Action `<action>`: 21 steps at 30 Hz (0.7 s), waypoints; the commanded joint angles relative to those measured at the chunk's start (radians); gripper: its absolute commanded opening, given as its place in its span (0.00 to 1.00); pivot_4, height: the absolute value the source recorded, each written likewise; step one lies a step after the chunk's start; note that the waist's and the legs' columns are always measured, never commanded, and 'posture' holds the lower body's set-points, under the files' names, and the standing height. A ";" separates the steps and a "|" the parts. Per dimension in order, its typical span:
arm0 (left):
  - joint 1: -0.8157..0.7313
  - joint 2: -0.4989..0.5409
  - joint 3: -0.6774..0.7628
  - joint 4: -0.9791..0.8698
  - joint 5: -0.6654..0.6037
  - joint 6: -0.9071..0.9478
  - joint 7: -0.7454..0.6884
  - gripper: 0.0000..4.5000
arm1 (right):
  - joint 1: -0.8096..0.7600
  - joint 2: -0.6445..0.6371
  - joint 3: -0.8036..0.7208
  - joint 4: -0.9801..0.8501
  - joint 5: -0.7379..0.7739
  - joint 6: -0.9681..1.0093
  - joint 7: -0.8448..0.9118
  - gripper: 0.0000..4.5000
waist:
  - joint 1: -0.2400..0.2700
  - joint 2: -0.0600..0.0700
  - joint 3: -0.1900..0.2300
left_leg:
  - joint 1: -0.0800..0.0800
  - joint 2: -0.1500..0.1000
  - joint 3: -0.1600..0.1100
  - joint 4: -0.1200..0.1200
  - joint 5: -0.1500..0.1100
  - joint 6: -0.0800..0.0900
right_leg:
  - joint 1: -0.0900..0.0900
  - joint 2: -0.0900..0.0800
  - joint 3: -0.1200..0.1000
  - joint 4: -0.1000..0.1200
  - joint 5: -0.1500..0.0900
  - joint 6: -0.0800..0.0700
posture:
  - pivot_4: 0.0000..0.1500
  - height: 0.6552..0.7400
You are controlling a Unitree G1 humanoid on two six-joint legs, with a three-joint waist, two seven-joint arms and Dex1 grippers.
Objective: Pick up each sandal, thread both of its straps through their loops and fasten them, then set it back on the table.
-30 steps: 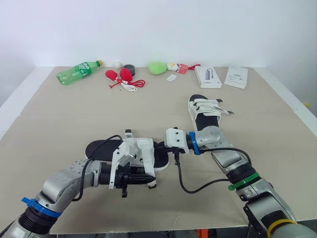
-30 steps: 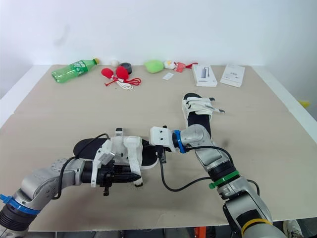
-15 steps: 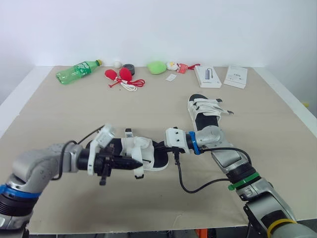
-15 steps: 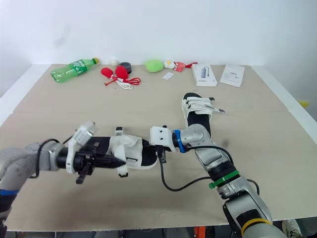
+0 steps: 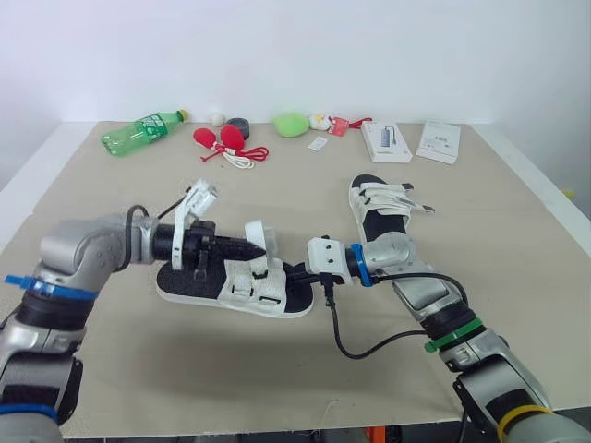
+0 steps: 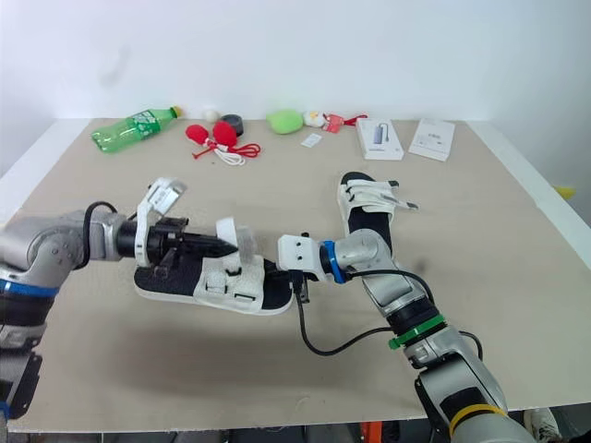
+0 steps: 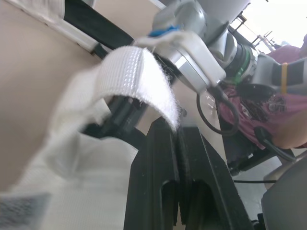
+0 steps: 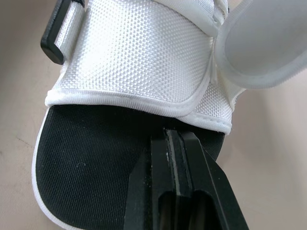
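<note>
So there are two sandals on the table (image 5: 517,240) here, both with black footbeds and white straps. The near sandal (image 5: 199,288) lies flat close to the front, between the two arms, and the far sandal (image 5: 381,221) sits further back on the right side, well apart from it, with its loose strap ends sticking out to the right. The left gripper (image 5: 242,249) is pinched closed on one strap (image 5: 258,235) of the near sandal, and that strap stands up from the shoe; in the left wrist view it curls right over the tips of the fingers (image 7: 153,182). The right gripper (image 5: 297,273) is at the other end of the same sandal, jaws closed together. In the right wrist view its fingers (image 8: 148,191) rest on the black footbed just below the edge of the white band, so it looks like it's pressing down rather than grabbing anything. Along the back edge there's a bunch of other stuff, none of it touching the sandals: one green bottle (image 5: 143,132) lying on its side, one small white ball (image 5: 218,118), one dark roll (image 5: 240,125), two red balls (image 5: 235,137) with a cord, one green lump (image 5: 292,124), and two white boxes (image 5: 388,142) side by side on the right.
</note>
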 commanded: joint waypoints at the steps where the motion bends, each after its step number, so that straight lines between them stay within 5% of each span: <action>1: -0.041 0.010 -0.067 0.019 0.065 -0.004 -0.084 0.02 | 0.038 -0.025 0.032 0.082 -0.067 0.038 -0.008 0.00 | -0.001 0.000 0.000 | 0.000 0.000 0.000 0.000 0.000 0.000 | 0.000 0.000 0.000 0.000 0.000 0.000 | 1.00 1.00; 21: -0.071 -0.068 -0.096 -0.026 0.093 0.090 -0.151 0.02 | 0.059 -0.024 0.032 0.059 -0.066 0.052 -0.024 0.00 | -0.003 0.000 0.000 | 0.000 0.000 -0.001 0.000 0.000 0.001 | 0.000 0.001 0.000 0.000 0.000 0.000 | 1.00 1.00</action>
